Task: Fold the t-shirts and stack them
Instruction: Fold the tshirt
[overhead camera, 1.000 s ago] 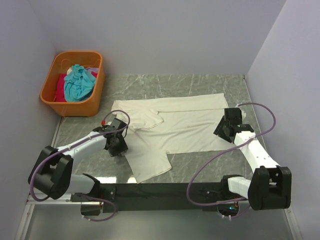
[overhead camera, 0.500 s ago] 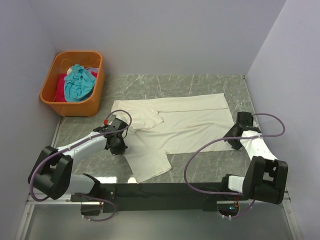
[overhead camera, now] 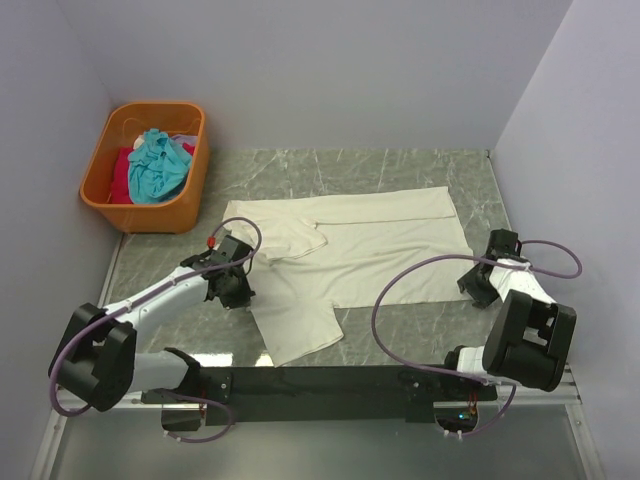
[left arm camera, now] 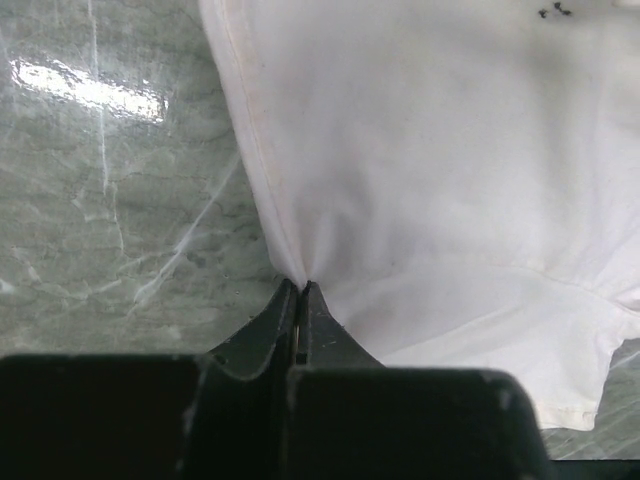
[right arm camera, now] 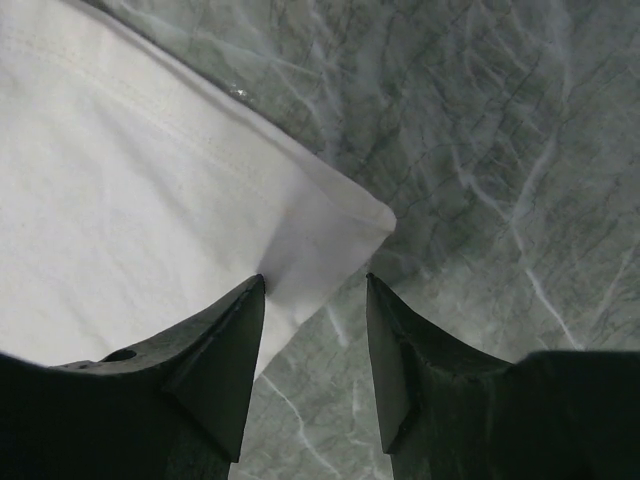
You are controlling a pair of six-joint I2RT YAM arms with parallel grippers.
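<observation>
A large cream t-shirt (overhead camera: pixel 350 255) lies spread on the marble table, one sleeve folded over near its left end. My left gripper (overhead camera: pixel 237 285) is shut on the cream t-shirt's left edge (left arm camera: pixel 300 270), pinching a fold of cloth. My right gripper (overhead camera: pixel 478 285) is open at the shirt's near right corner (right arm camera: pixel 340 225); one finger rests on the cloth, the other over bare table. A teal t-shirt (overhead camera: pixel 155 165) and a red t-shirt (overhead camera: pixel 122 175) lie bunched in the orange basket.
The orange plastic basket (overhead camera: pixel 190 205) stands at the far left corner against the wall. Grey walls close in the table at the back and both sides. The arms' black base rail (overhead camera: pixel 320 380) runs along the near edge.
My right gripper has moved right and toward the near edge, from over the shirt's right part to its near right corner. My left gripper has crept slightly up and left along the shirt's edge.
</observation>
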